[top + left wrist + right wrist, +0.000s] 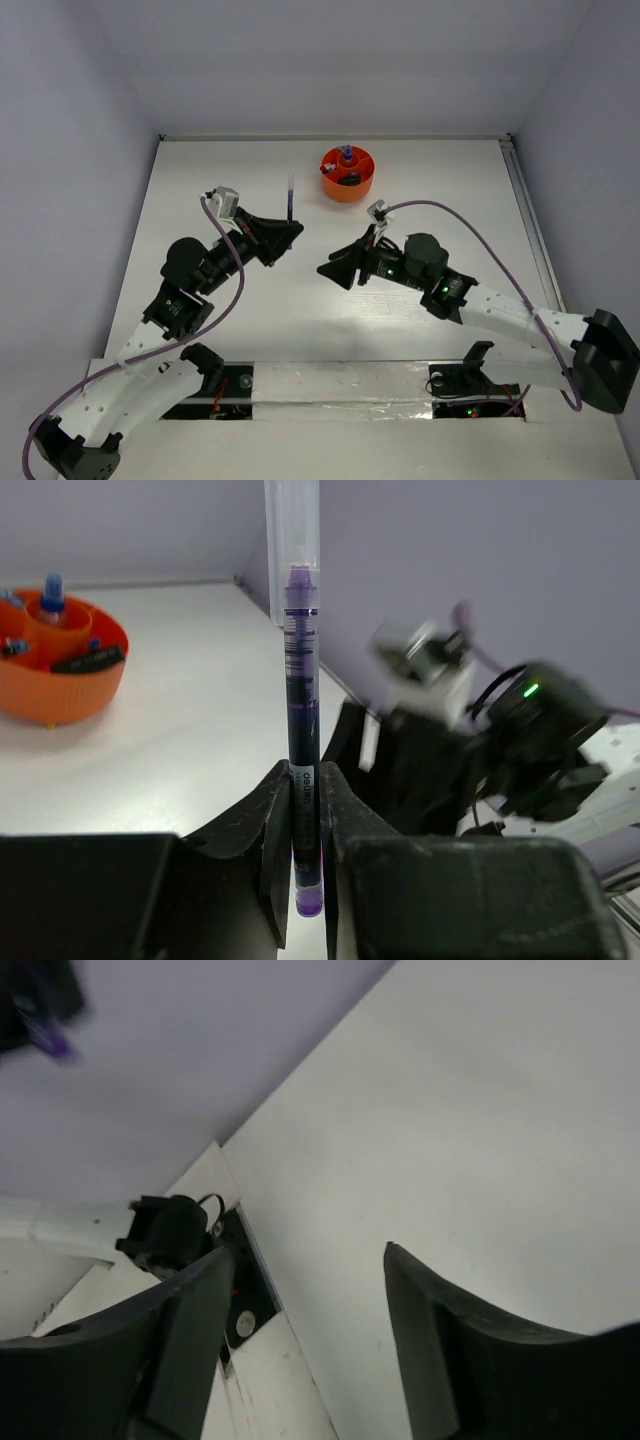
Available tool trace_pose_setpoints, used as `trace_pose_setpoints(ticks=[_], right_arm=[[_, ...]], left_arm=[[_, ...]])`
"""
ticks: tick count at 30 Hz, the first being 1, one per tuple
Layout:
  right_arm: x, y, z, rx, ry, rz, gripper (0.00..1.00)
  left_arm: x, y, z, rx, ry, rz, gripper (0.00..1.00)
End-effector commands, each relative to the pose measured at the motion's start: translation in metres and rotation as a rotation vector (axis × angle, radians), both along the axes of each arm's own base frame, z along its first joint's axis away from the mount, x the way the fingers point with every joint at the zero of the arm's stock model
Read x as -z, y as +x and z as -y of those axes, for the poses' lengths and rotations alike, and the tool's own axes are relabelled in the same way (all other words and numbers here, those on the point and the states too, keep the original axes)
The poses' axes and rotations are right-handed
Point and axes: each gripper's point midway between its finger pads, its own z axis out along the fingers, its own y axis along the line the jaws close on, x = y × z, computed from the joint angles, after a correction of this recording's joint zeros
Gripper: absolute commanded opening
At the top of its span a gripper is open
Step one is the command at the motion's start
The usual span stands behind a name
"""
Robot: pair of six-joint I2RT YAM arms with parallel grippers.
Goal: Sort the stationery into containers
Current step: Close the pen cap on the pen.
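Left gripper: jaws are clamping the lower end of the purple-ink pen, which is standing upright, crosswise to the fingers.
Right gripper: jaws are standing wide apart, gripping nothing.
Orange tub: sitting well ahead of the left jaws.

Above the left tool, the pen's clear cap runs off the top edge. Beyond it, the orange tub's contents are too small to name.

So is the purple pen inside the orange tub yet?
No, the purple pen stands pinched in the left end effector, away from the orange tub.
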Motion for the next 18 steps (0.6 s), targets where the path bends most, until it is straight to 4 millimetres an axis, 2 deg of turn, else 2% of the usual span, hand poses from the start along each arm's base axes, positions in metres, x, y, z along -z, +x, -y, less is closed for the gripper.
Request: trace_pose_setpoints(ticks=[1, 2, 3, 5, 6, 7, 9, 10, 11, 13, 14, 17, 18], right_arm=[[-0.073, 0.011, 0.015, 0.053, 0.022, 0.191, 0.7], [-0.084, 0.01, 0.016, 0.049, 0.027, 0.212, 0.75], [-0.108, 0.009, 0.017, 0.05, 0.053, 0.262, 0.77], [-0.126, 0.008, 0.016, 0.042, 0.07, 0.29, 0.83], [-0.135, 0.009, 0.014, 0.038, 0.082, 0.301, 0.84], [-0.152, 0.009, 0.013, 0.037, 0.101, 0.328, 0.86], [-0.158, 0.017, 0.006, 0.03, 0.095, 0.331, 0.89], [-0.173, 0.018, 0.004, 0.033, 0.113, 0.351, 0.9], [-0.176, 0.022, 0.002, 0.041, 0.114, 0.351, 0.91], [-0.17, 0.042, -0.002, 0.082, 0.092, 0.311, 0.91], [-0.177, 0.045, -0.004, 0.086, 0.101, 0.305, 0.91], [-0.167, 0.062, -0.007, 0.117, 0.087, 0.252, 0.91], [-0.165, 0.062, -0.01, 0.107, 0.088, 0.242, 0.91]], left_arm=[[0.016, -0.005, 0.001, 0.019, -0.029, -0.031, 0.0], [0.031, -0.007, 0.003, 0.032, -0.019, -0.057, 0.0], [0.034, -0.008, 0.004, 0.043, -0.027, -0.057, 0.0], [0.048, -0.013, 0.008, 0.08, -0.023, -0.075, 0.0], [0.047, -0.015, 0.008, 0.091, -0.036, -0.063, 0.0], [0.048, -0.017, 0.009, 0.099, -0.039, -0.058, 0.0], [0.051, -0.023, 0.01, 0.127, -0.043, -0.048, 0.0], [0.052, -0.024, 0.011, 0.137, -0.04, -0.048, 0.0], [0.053, -0.026, 0.012, 0.145, -0.039, -0.047, 0.0], [0.054, -0.028, 0.013, 0.16, -0.038, -0.045, 0.0], [0.054, -0.029, 0.013, 0.162, -0.04, -0.043, 0.0], [0.053, -0.033, 0.013, 0.173, -0.044, -0.034, 0.0], [0.053, -0.033, 0.013, 0.173, -0.044, -0.034, 0.0]])
